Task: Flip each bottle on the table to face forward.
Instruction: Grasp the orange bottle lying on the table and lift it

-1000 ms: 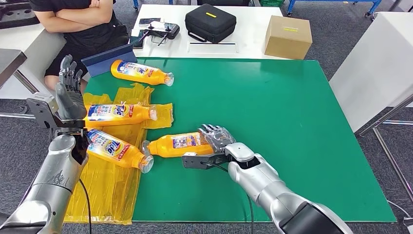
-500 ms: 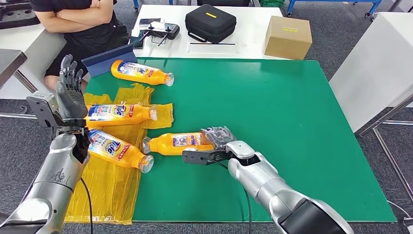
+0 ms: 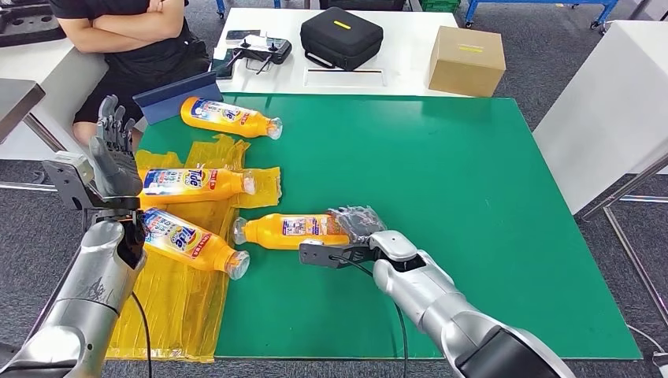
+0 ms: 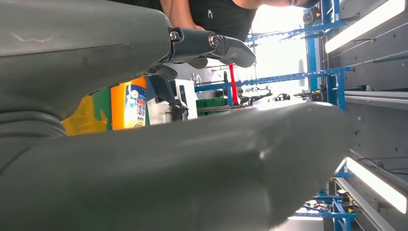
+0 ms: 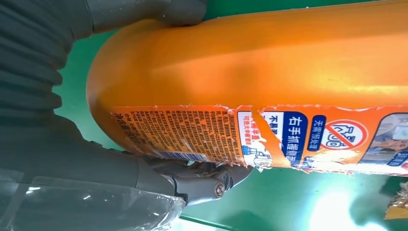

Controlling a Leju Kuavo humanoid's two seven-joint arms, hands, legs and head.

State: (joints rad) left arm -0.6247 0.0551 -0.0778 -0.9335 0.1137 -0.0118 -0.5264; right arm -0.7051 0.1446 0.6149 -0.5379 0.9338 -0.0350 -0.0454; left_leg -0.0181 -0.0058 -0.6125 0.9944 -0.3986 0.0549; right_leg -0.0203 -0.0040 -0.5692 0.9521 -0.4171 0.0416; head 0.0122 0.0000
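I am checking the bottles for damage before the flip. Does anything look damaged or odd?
Yes. The label on the bottle held by the right hand is torn, with ragged edges and a rip near its middle. The bottle body itself looks intact.

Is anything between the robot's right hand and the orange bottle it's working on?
Nothing visible is. The right hand already grips the base end of the bottle, which lies on bare green table, apart from the other bottles.

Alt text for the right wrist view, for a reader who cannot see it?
The grey right hand grips the base end of an orange plastic bottle lying on the green table surface. The bottle's torn back label, with small print, faces the camera.
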